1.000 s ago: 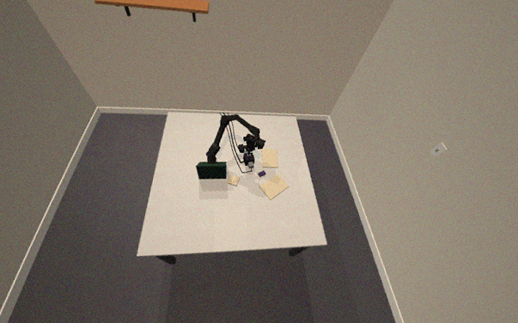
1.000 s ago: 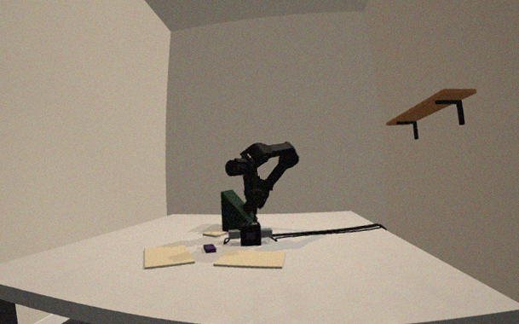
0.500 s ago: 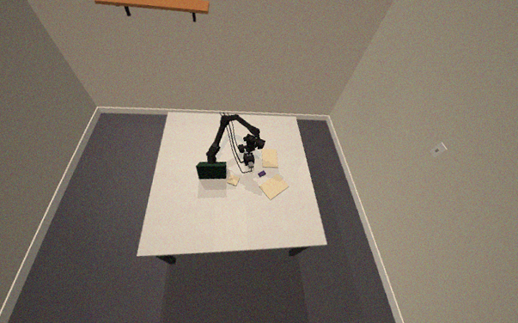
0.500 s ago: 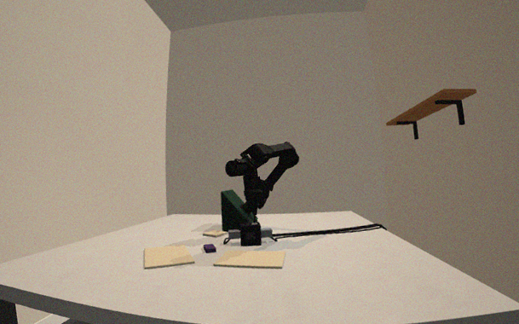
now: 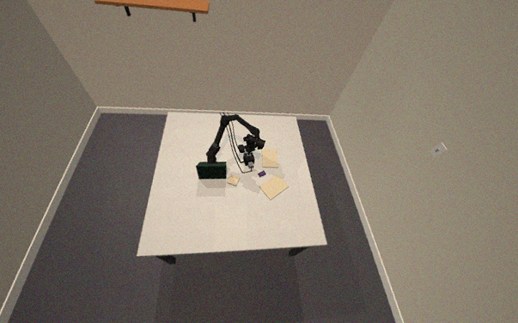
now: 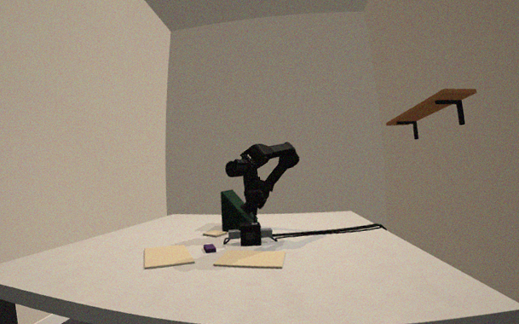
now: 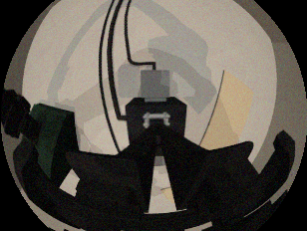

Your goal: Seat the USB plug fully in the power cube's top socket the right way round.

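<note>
Plug body, likely small, light and rigid, sits at the power cube's top, apparently pinched between our gripper's fingertips (its outline is hidden); we should grip its sides squarely, sparing the probably springy cable.

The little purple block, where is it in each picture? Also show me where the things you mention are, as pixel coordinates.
Top view: the purple block (image 5: 261, 173) (image 6: 209, 247) is just right of the picture's middle.
Exterior view: below the middle, left of the black power cube (image 6: 250, 235) (image 7: 135, 112).
Wrist view: I can't see it there.
Shared landmark: the dark green wedge (image 5: 212, 170) (image 6: 232, 213) (image 7: 47, 131).
</note>
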